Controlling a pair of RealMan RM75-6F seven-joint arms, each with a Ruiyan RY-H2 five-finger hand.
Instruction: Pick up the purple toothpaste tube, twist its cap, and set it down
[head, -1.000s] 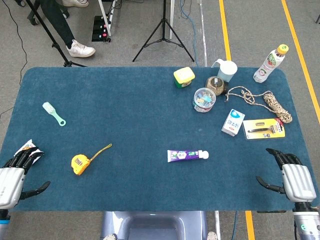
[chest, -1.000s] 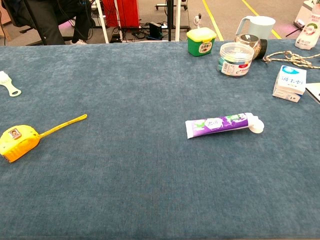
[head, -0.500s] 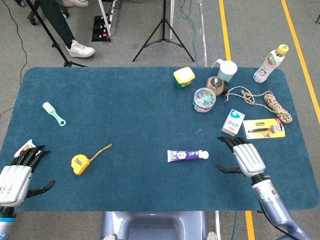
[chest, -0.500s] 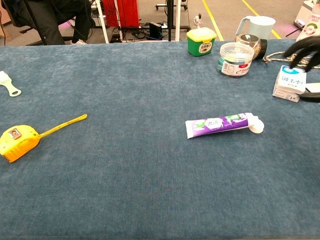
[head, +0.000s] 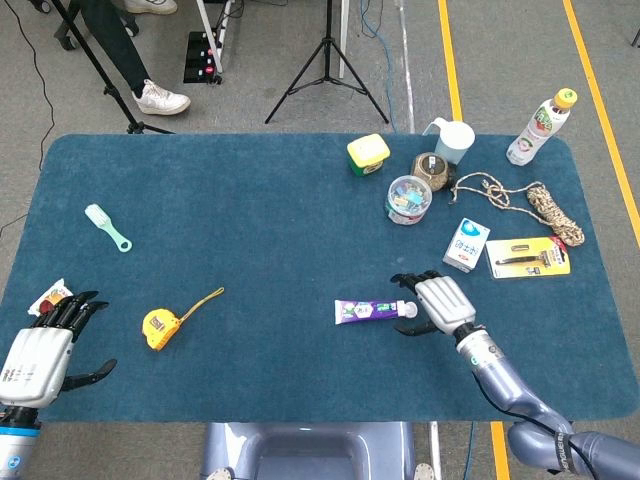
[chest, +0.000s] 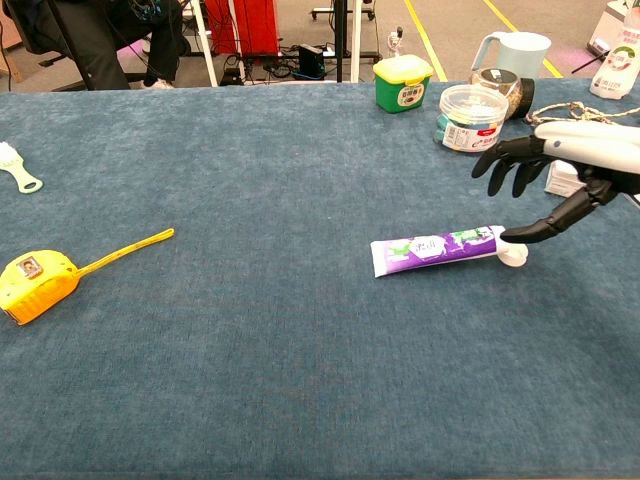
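Purple toothpaste tube (head: 370, 310) lying flat near the middle of the front edge of the blue table (head: 250, 220), white cap (chest: 512, 252) pointing toward the right edge. Not yet lifted.

Right hand (head: 432, 303) poised just above the cap end, fingers spread, holding nothing; thumb tip (chest: 520, 235) close over the cap in the chest view, contact not confirmed. Open spread suited to closing over the tube from above. Judged stage: approach to the first grasp, pickup not begun.

Left hand (head: 40, 345) parked at the front left corner, fingers apart, empty, well apart from the tube. Likely held in reserve: twisting the cap calls for one hand on the body and one on the cap.

Yellow tape measure (head: 160, 326) near the front edge toward the left, wrist strap stretched out, clear of the reach path. Small white carton (head: 466, 244) and carded razor (head: 528, 257) near the right edge, just behind the right hand; worth watching during the lift. Jars (head: 408, 198), jug (head: 452, 140), rope (head: 520, 195) and bottle (head: 540, 126) grouped at the back right corner, well away from the work.

Next move, as judged: lower, close on the tube near its cap end, lift level.
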